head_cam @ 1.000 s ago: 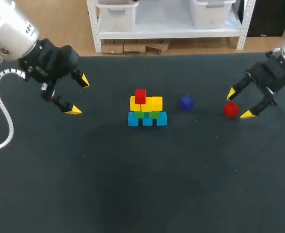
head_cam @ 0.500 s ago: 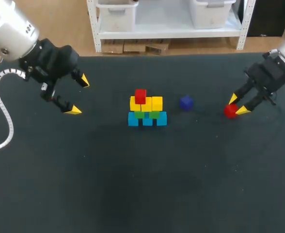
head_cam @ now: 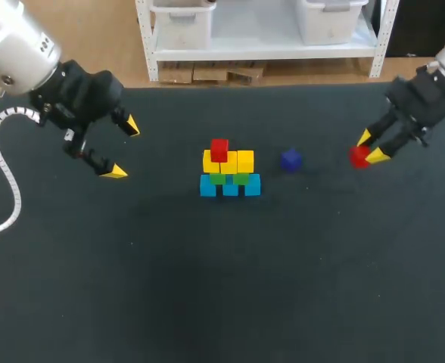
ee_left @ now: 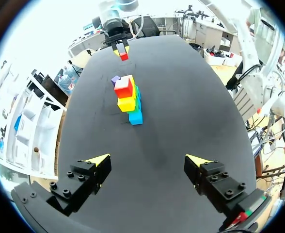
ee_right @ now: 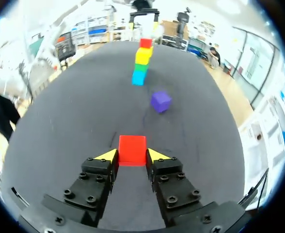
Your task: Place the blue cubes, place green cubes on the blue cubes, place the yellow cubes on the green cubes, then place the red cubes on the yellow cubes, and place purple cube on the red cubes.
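While the right gripper (head_cam: 370, 147) holds a red cube (ee_right: 132, 149) at the right side of the tabletop (head_cam: 207, 287), the stack (head_cam: 229, 172) lies well apart to its left, past the purple cube (head_cam: 290, 159). Bare yellow cubes (head_cam: 241, 161) show beside the placed red cube (head_cam: 219, 149). The left gripper (head_cam: 122, 148) gapes wide.

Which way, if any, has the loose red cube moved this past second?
Yes. Clamped in the right gripper, the loose red cube has shifted up the head view, from below level with the purple cube to even with it.

Blk matte table (head_cam: 230, 302), flat, evenly lit
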Controlling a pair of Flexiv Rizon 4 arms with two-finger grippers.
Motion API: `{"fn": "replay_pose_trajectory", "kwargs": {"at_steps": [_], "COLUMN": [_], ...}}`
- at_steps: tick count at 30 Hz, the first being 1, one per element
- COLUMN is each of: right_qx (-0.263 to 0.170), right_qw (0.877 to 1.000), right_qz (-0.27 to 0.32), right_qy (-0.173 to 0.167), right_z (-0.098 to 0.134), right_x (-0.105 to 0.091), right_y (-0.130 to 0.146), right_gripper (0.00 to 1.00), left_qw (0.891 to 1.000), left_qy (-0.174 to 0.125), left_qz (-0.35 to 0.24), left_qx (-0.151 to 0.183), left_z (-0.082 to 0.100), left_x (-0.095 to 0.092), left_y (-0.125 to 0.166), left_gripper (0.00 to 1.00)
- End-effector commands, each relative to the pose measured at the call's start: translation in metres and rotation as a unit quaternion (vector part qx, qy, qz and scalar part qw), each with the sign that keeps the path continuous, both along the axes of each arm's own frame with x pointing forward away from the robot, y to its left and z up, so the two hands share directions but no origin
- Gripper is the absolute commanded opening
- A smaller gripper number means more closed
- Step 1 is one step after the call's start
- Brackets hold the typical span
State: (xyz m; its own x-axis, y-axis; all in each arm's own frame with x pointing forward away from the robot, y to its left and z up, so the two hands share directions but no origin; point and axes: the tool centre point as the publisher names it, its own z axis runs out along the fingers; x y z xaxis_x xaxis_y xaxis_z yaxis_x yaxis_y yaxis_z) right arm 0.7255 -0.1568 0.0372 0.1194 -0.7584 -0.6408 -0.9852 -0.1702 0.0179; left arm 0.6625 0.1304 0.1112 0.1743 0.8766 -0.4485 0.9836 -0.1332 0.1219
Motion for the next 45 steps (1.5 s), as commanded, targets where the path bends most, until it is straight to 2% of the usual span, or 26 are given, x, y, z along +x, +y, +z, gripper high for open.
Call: {"fn": "replay_pose_trajectory", "kwargs": {"at_steps": [1, 9, 16, 21, 28, 45], "right_qx": [-0.024, 0.011, 0.022, 0.005, -0.006, -0.014], "right_qw": [0.998, 0.991, 0.991, 0.994, 0.994, 0.993], "right_qz": [-0.056, -0.131, -0.129, -0.107, -0.110, -0.117], "right_qy": [-0.010, 0.027, 0.031, 0.014, -0.007, -0.018], "right_z": [0.030, 0.055, 0.063, 0.063, 0.061, 0.055], "right_x": [-0.019, -0.026, -0.032, -0.036, -0.036, -0.033], "right_y": [0.016, 0.054, 0.092, 0.118, 0.149, 0.197], "right_gripper": [0.00, 0.00, 0.00, 0.00, 0.00, 0.00], "left_qw": [1.000, 1.000, 1.000, 1.000, 1.000, 1.000], "left_qy": [-0.001, -0.001, -0.001, -0.001, -0.001, -0.001], "left_qz": [-0.001, -0.001, -0.001, -0.001, -0.001, -0.001], "left_qx": [-0.001, -0.001, -0.001, -0.001, -0.001, -0.001], "left_z": [-0.001, -0.001, -0.001, -0.001, -0.001, -0.001], "left_x": [0.000, 0.000, 0.000, 0.000, 0.000, 0.000], "left_y": [0.001, 0.001, 0.001, 0.001, 0.001, 0.001], "left_gripper": [1.00, 1.00, 1.00, 1.00, 1.00, 1.00]}}
